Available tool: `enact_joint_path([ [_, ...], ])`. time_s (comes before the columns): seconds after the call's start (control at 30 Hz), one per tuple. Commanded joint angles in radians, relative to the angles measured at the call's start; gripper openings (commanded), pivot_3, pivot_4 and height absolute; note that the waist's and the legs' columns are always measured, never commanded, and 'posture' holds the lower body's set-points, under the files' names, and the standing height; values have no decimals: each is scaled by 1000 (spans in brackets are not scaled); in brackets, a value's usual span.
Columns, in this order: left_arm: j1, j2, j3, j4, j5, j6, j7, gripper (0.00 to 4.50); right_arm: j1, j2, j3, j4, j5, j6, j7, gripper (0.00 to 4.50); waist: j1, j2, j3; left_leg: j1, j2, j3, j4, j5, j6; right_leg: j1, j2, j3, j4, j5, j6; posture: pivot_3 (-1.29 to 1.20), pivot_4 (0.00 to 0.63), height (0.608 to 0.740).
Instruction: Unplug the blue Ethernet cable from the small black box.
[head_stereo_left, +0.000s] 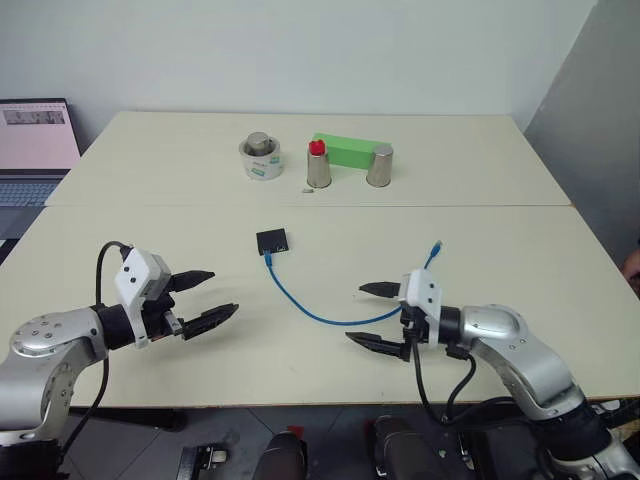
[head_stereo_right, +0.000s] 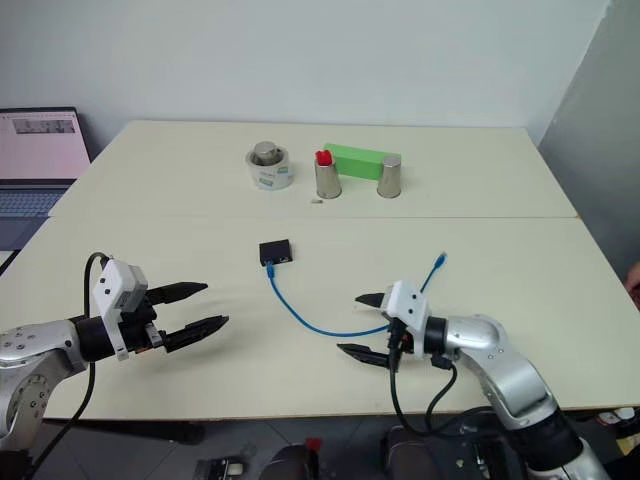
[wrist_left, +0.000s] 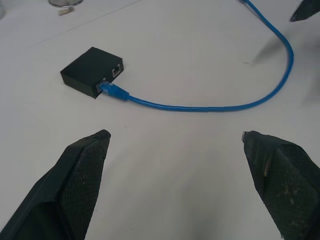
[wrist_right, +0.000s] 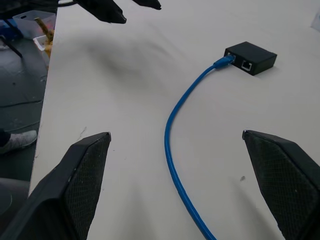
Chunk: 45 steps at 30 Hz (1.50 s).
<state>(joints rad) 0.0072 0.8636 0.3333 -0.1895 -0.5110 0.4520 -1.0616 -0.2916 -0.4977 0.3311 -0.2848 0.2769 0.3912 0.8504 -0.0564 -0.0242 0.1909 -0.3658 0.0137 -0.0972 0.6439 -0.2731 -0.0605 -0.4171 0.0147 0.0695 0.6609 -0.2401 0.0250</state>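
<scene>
cable still plugged into box at frame centre; both claws spread wide and empty.
head view: thin bright blue ethernet cable (head_stereo_left: 320, 312), limp and light, curves from small flat matte-black box (head_stereo_left: 272, 240), likely to slide if tugged; left gripper (head_stereo_left: 205, 298), right gripper (head_stereo_left: 376, 315). left wrist view: best hold is the plug (wrist_left: 114, 91). no legible writing.

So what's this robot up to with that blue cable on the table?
It is set to unplug the blue cable from the black box, and the plug is in the box's port. Neither tool is holding anything: the left tool hovers open beside the box, and the right tool hangs open by the cable's loop.
</scene>
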Motion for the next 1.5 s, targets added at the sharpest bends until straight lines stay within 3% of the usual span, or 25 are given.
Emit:
enact_joint_path([
  [0.03, -21, 48, -3, -11, -19, -21, -75, 4500, -73, 66, 68, 78, -57, 2, -8, 4476, 0, 0, 0, 0, 0, 0, 0, 0, 0, 0, 0, 0, 0, 0, -1, 0, 150, 740],
  [0.2, -41, 88, -20, 46, 12, -40, -113, 4500, -145, 144, 114, 220, -123, -32, -16, 4476, -1, 0, 0, -1, 1, 0, -1, 0, 0, -3, 1, 0, 3, 1, 1, 0, 150, 740],
  [0.23, -51, 89, -19, 48, 8, -41, -115, 4500, -153, 146, 123, 235, -138, -37, -12, 4303, 0, 0, 0, -1, 1, 1, -1, 0, 0, -3, 1, 0, 3, 1, 2, 0, 150, 740],
  [0.67, -83, 101, -28, 76, 28, -72, -131, 4500, -170, 102, 156, 280, -239, -70, 46, 1274, 0, 0, 0, -2, 1, -1, 0, 0, 0, -3, 1, -1, 3, 1, 2, 0, 150, 740],
  [0.83, -115, 95, -51, 95, 34, -73, -129, 4500, -152, 15, 135, 266, -247, -104, 106, 25, 5, 0, 0, -2, 0, -1, 1, 0, 0, -2, 0, -1, 3, 2, 3, 0, 150, 740],
  [1.1, -142, 85, -88, 120, 48, -93, -134, 4500, -45, -292, -22, 245, -218, -205, 219, 25, 22, 0, 0, -3, -1, 0, 1, 0, 0, -2, -1, -1, 0, 2, 3, 0, 150, 740],
  [1.27, -161, 72, -111, 132, 51, -98, -137, 4500, -13, -421, -89, 258, -205, -234, 288, 25, 26, 0, 0, -3, -2, 0, 1, 0, 0, -1, -1, 0, 0, 2, 3, 0, 150, 740],
  [1.5, -178, 63, -133, 140, 54, -103, -136, 4500, -34, -380, -113, 172, -147, -181, 285, 1512, 11, 0, 0, -1, 0, 1, 1, 0, 0, -2, 0, 0, 2, 2, 4, 0, 150, 740],
])
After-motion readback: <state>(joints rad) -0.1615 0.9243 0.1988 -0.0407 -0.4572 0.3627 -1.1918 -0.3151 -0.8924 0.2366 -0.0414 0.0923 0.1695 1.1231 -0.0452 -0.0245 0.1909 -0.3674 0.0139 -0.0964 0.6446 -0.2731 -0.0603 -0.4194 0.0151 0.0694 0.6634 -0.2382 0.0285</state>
